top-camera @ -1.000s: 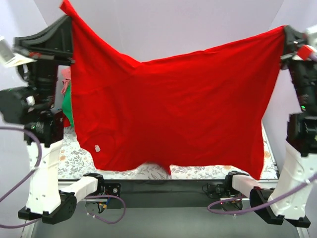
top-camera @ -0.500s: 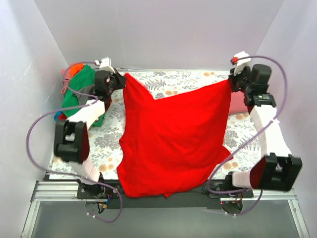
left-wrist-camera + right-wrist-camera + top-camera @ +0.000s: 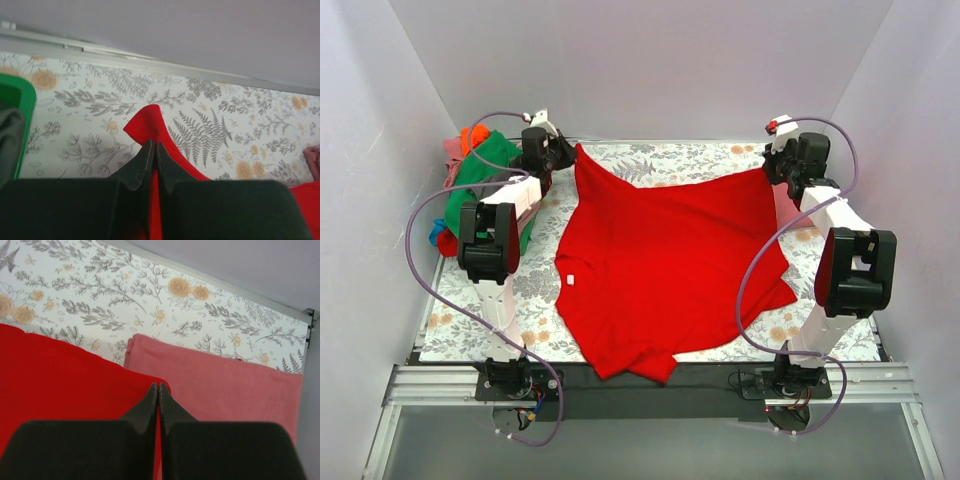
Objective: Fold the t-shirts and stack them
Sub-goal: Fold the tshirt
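Observation:
A large bright red t-shirt [image 3: 665, 265] is being laid over the floral table cloth, its far edge still held up in the air, its front part hanging over the near edge. My left gripper [image 3: 570, 152] is shut on its far left corner [image 3: 147, 125]; red cloth shows between the jaws. My right gripper [image 3: 767, 166] is shut on the far right corner [image 3: 145, 385]. Just beyond that corner lies a folded rose-red t-shirt [image 3: 220, 385], also visible at the right of the table [image 3: 788, 206]. A heap of green, orange, pink and grey shirts [image 3: 480, 180] sits at the far left.
The floral table cloth [image 3: 720, 160] covers the table up to the pale back wall and side walls. A metal rail [image 3: 75, 50] runs along the table's far edge. Purple cables loop from both arms.
Both arms have swung down and away from the camera, carrying the red t-shirt from hanging high in the air to lying partly on the table, its far edge still held above it. Both grips stayed shut.

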Tool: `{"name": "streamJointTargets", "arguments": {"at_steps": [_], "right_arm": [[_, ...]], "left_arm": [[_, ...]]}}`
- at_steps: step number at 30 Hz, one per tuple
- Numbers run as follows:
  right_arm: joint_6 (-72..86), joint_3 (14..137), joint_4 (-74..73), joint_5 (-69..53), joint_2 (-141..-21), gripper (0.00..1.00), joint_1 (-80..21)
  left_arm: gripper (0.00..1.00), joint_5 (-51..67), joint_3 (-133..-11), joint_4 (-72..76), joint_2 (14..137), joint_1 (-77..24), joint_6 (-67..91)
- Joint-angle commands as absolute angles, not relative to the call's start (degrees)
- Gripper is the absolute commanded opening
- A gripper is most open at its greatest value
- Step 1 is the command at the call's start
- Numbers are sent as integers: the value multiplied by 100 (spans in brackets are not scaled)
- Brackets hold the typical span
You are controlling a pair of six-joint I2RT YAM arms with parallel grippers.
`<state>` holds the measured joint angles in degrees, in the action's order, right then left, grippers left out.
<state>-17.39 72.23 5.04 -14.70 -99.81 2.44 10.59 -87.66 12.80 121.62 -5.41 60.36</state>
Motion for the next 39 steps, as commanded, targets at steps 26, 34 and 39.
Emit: {"name": "streamJointTargets", "arguments": {"at_steps": [26,34,39], "right_arm": [[-1310,6944,1239,-1564,-9888,1,290],[-1230,6715,1266,-1643,-9651,1,448],[-1213,6583,1274,-1731,-9580,1,510]], "left_arm": [[0,1828,-6891,1697,10108,-466,5862],[0,2030,-6408,1529,9599,-466,5915],[0,2065,-6135,1512,9317,-466,6012]]}}
